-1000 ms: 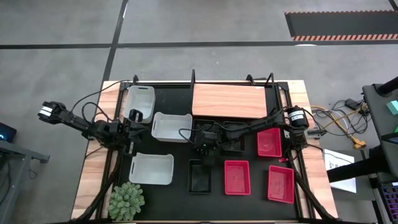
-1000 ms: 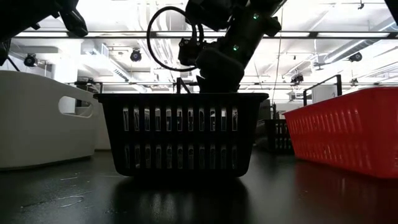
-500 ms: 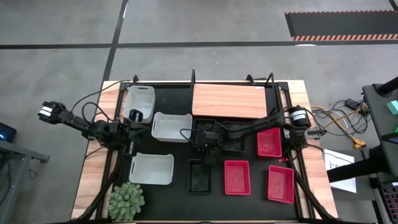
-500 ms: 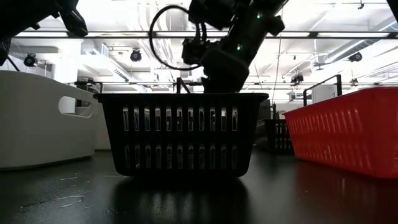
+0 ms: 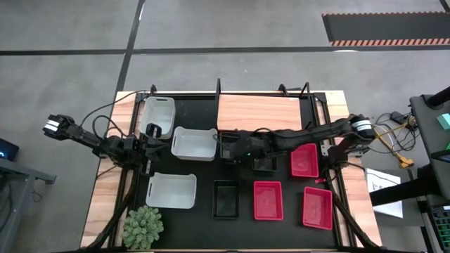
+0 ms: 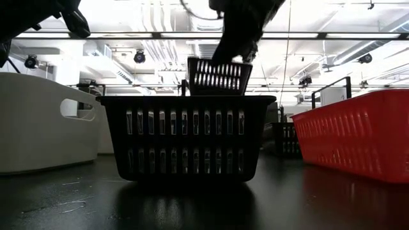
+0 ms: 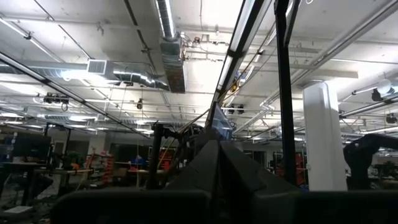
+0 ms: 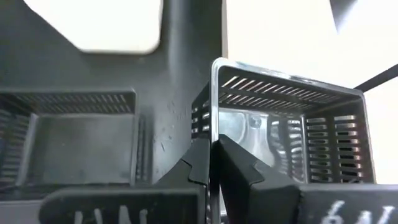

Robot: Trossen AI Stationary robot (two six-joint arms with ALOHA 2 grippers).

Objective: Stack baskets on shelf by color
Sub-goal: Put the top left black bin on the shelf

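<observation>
Right tool (image 8: 211, 163) clamped on the rim of a black basket (image 8: 292, 127), lifted clear of the desk (image 5: 204, 197) near frame centre in the high view, just below the shelf (image 5: 259, 114). Left tool (image 7: 217, 162) fully closed, empty, idle at centre left.

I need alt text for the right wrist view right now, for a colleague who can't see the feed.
The right gripper has its fingers shut on the rim of a black basket, held tilted above the dark table mat. Another black basket lies on the mat below, with a white basket and the wooden shelf beyond.
</observation>
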